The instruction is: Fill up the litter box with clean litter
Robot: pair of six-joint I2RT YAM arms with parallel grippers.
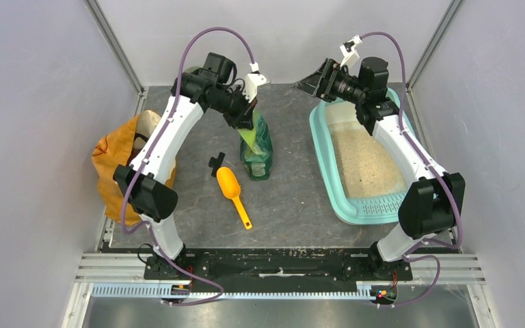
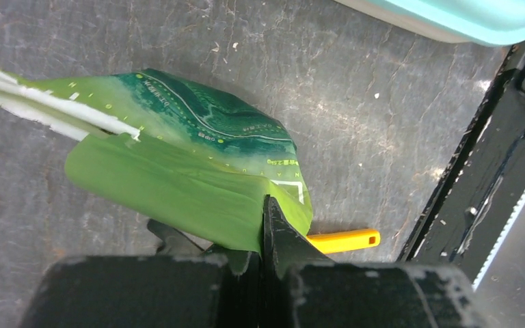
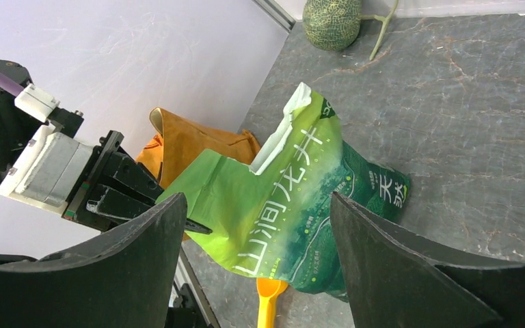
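- Left end effector [image 1: 247, 123]: clamped shut on the top edge of the green pouch [image 1: 257, 152]. The pouch hangs from it, base on the worktop [image 1: 294, 198].
- Right end effector [image 1: 309, 83]: spread wide, holding nothing. It hangs over the far-left corner of the litter box [image 1: 322, 147], jaws facing the pouch.
- The litter box runs from under the right end effector back toward the arm bases, near the right wall, grille end nearest the bases. Pale litter [image 1: 362, 160] covers its floor.
- Room: a bare strip of worktop lies between the two end effectors and down the middle. The orange sack [image 1: 113, 167] sits against the left wall, well left of the left end effector.
- Count: two arms, one pouch, one litter box, one scoop [image 1: 231, 186], one sack.
- The scoop lies flat just beside the pouch base, base-side of the left end effector.
- Right wrist view only: white lettering on the pouch and a netted green melon [image 3: 331, 20] at the far edge.
- Top view only: the litter.
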